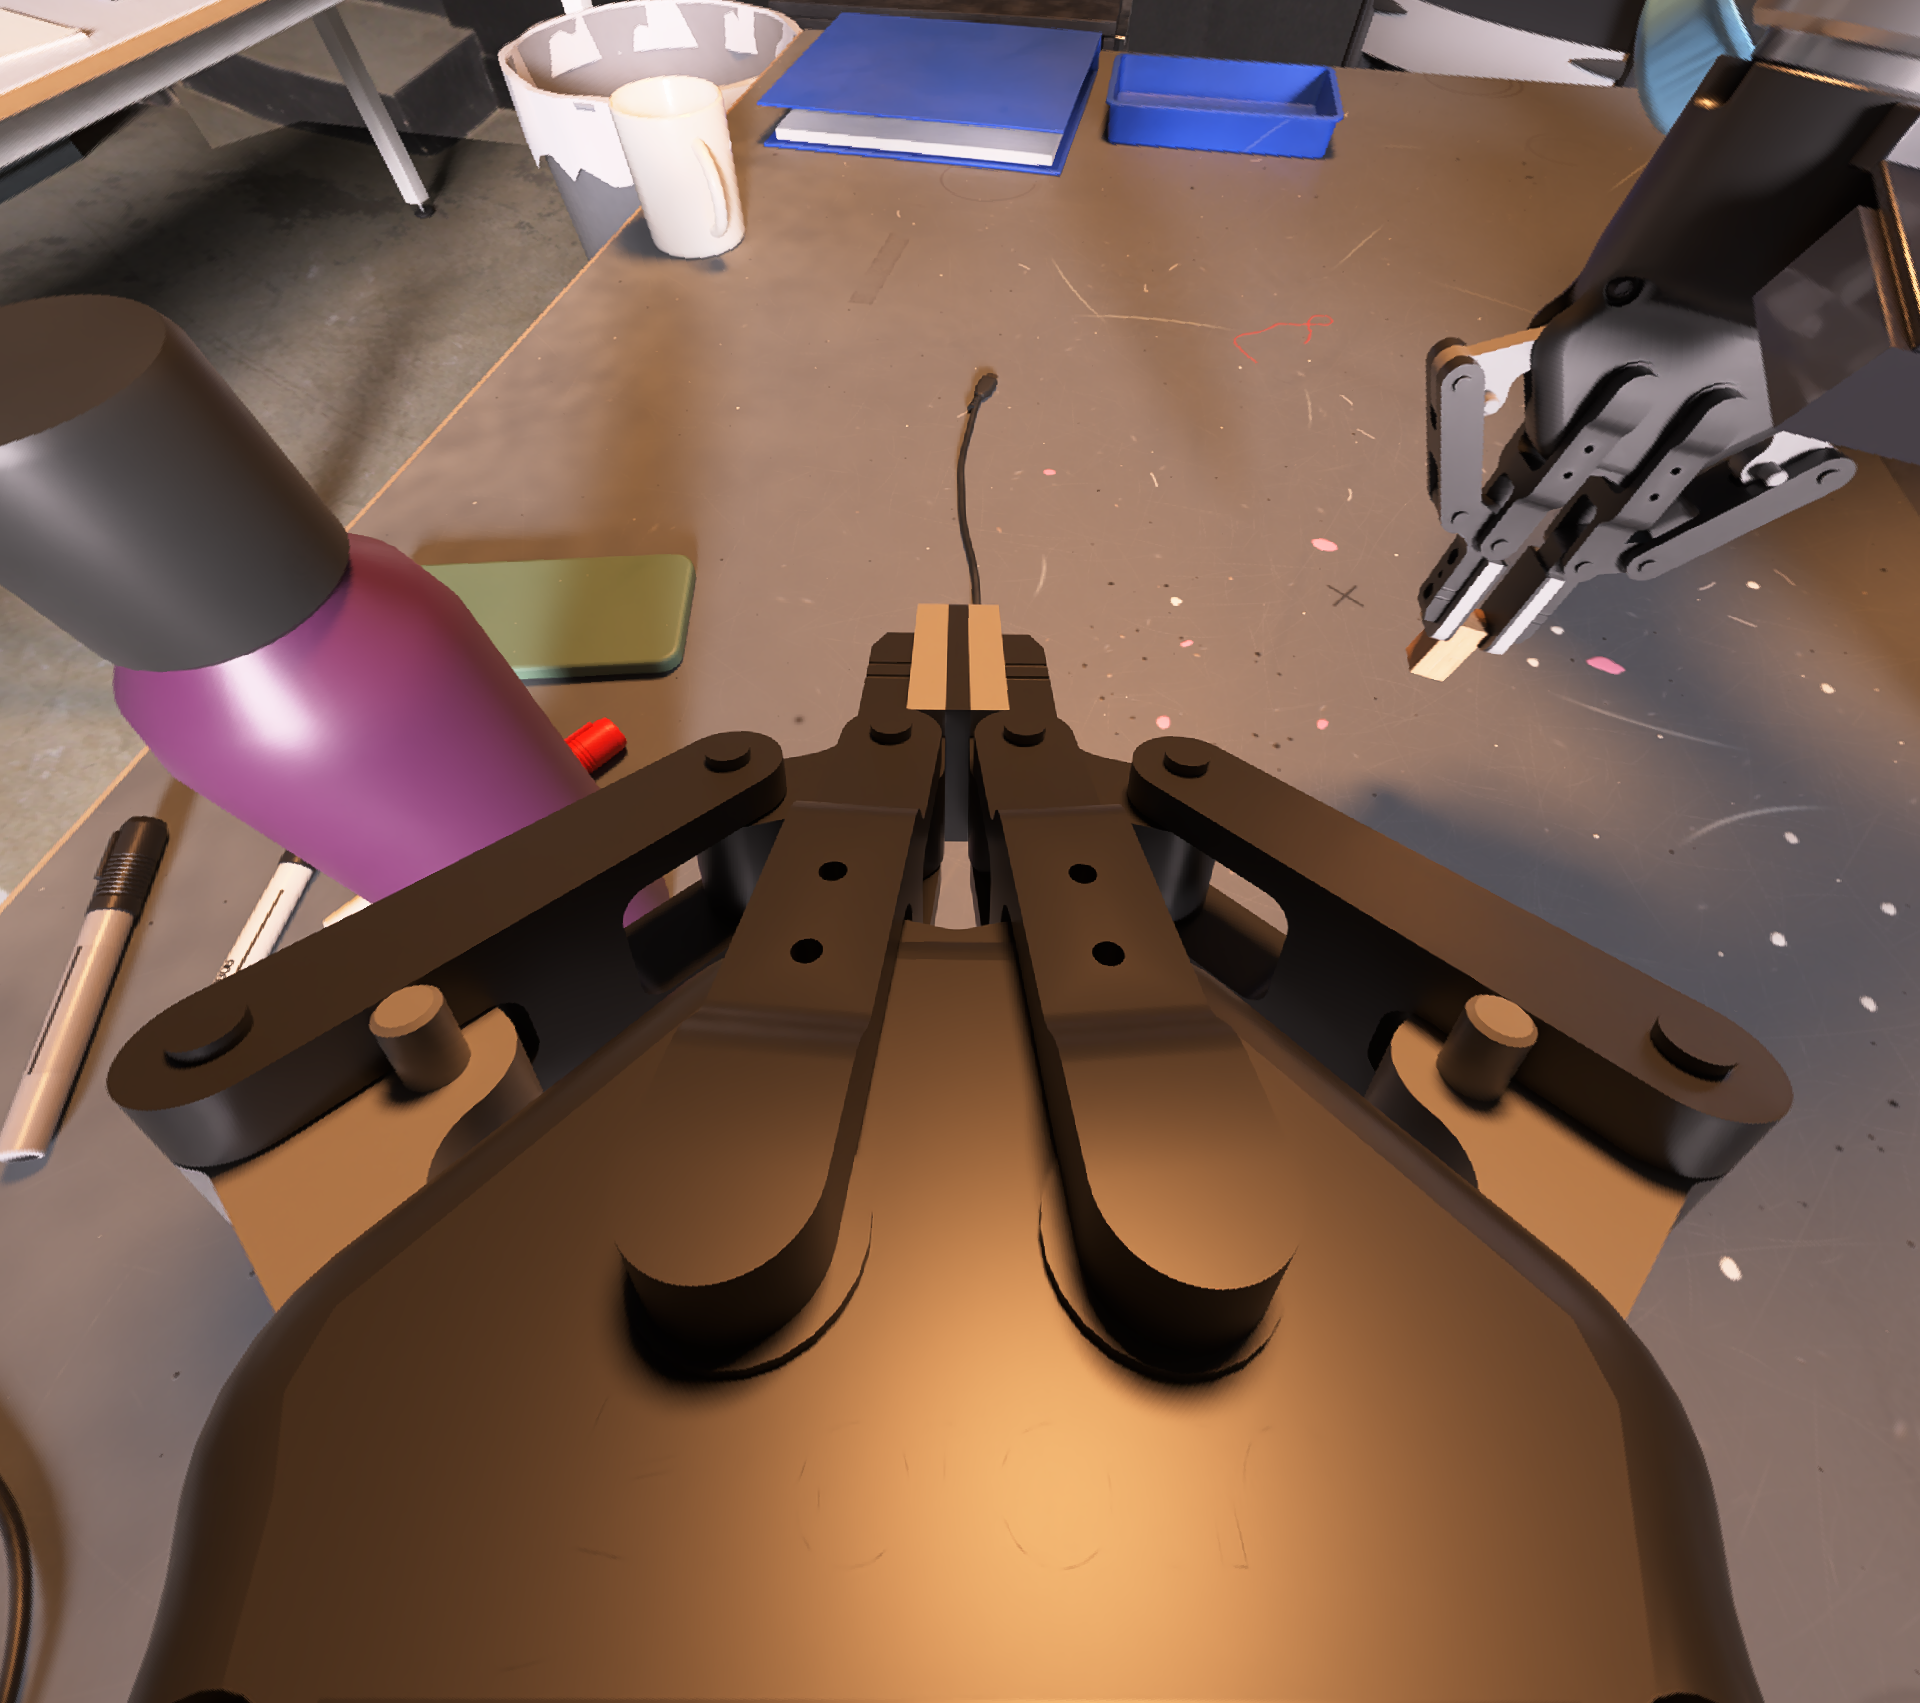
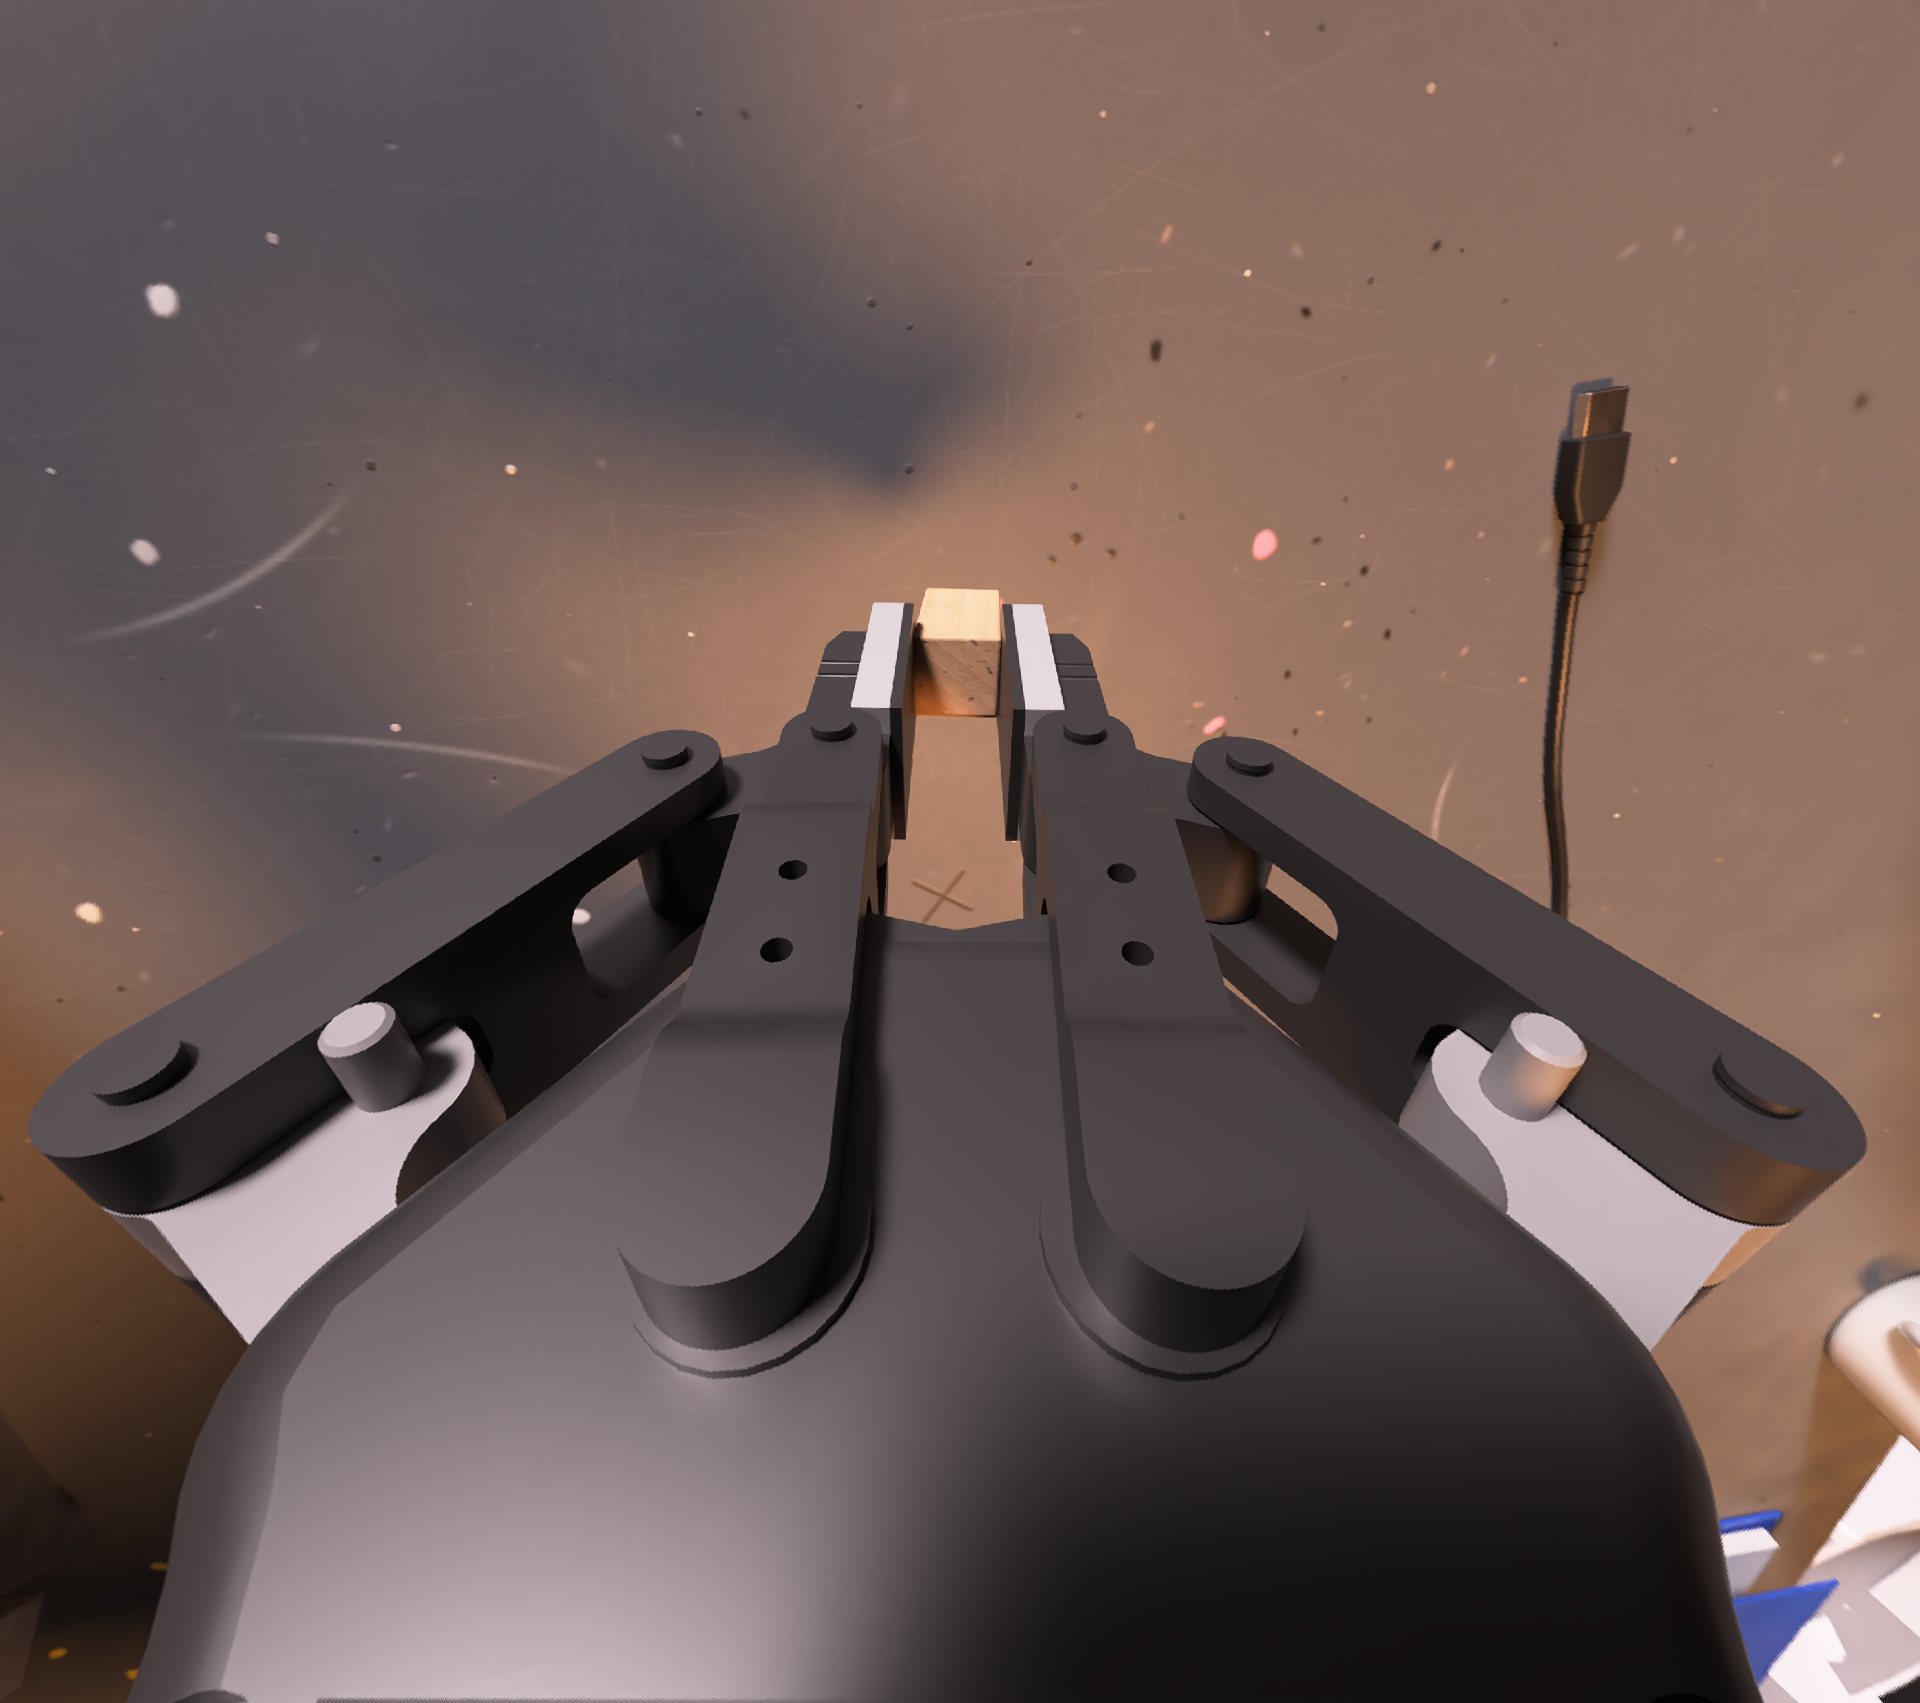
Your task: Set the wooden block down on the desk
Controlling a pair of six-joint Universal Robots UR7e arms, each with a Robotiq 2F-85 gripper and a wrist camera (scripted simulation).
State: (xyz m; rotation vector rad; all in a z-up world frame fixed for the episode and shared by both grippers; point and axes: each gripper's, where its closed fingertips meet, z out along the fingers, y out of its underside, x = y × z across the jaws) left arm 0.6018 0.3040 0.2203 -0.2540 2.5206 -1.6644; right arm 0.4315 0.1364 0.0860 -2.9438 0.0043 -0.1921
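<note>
My right gripper (image 2: 958, 656) is shut on a small pale wooden block (image 2: 958, 651), pinched between its two white pads above the brown speckled desk (image 2: 1247, 147). In the left wrist view the same gripper (image 1: 1481, 625) hangs at the right, tilted down, with the block (image 1: 1442, 654) sticking out at its tips, just above the desk (image 1: 1143, 427); contact with the surface cannot be told. My left gripper (image 1: 958, 656) is shut and empty, its pads pressed together over the desk's middle.
A black cable (image 1: 968, 500) lies ahead of the left gripper; its plug (image 2: 1590, 458) shows right of the block. A purple bottle (image 1: 343, 718), green pad (image 1: 582, 614), pens (image 1: 73, 978), white mug (image 1: 681, 162), blue binder (image 1: 935, 90) and blue tray (image 1: 1221, 105) stand left and far.
</note>
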